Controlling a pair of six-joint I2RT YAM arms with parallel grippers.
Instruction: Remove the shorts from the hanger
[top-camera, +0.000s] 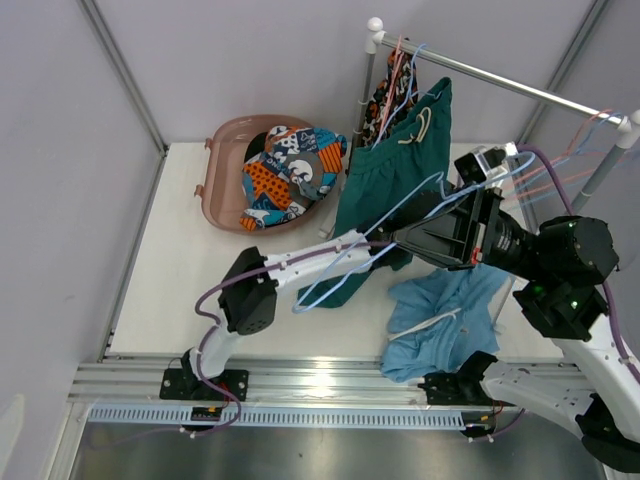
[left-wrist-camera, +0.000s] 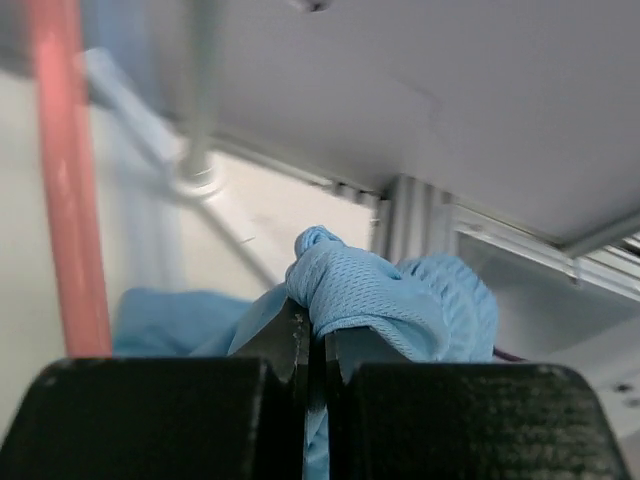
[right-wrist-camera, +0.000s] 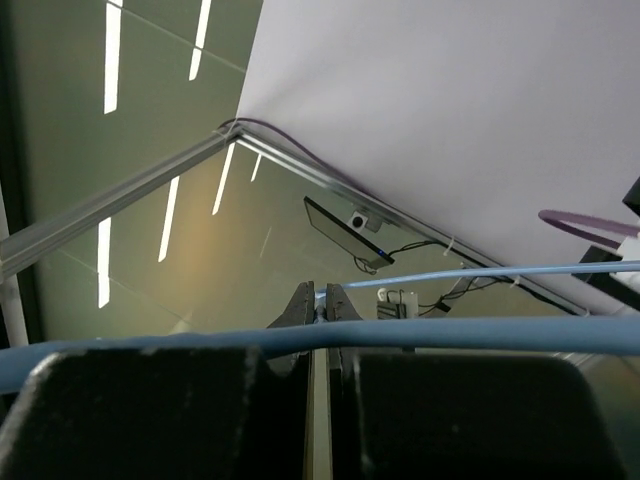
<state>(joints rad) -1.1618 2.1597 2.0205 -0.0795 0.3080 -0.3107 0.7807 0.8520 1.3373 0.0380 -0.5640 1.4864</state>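
The light blue shorts (top-camera: 445, 320) lie mostly in a heap on the table, and one end rises under the right wrist. My left gripper (left-wrist-camera: 314, 335) is shut on a bunched fold of these mesh shorts (left-wrist-camera: 380, 290); from above it is hidden beneath the right arm. My right gripper (right-wrist-camera: 321, 305) is shut on the thin wire of a light blue hanger (right-wrist-camera: 450, 333), held in the air over the table. The hanger (top-camera: 310, 297) slants across the left arm (top-camera: 300, 262). Teal green shorts (top-camera: 385, 175) hang from the rail (top-camera: 520, 90).
A pink basin (top-camera: 225, 150) at the back left holds patterned shorts (top-camera: 290, 170). An orange camouflage garment (top-camera: 380, 110) hangs at the rail's left end. Bare red and blue hangers (top-camera: 590, 130) hang at its right end. A red hanger (left-wrist-camera: 65, 200) stands close to the left wrist.
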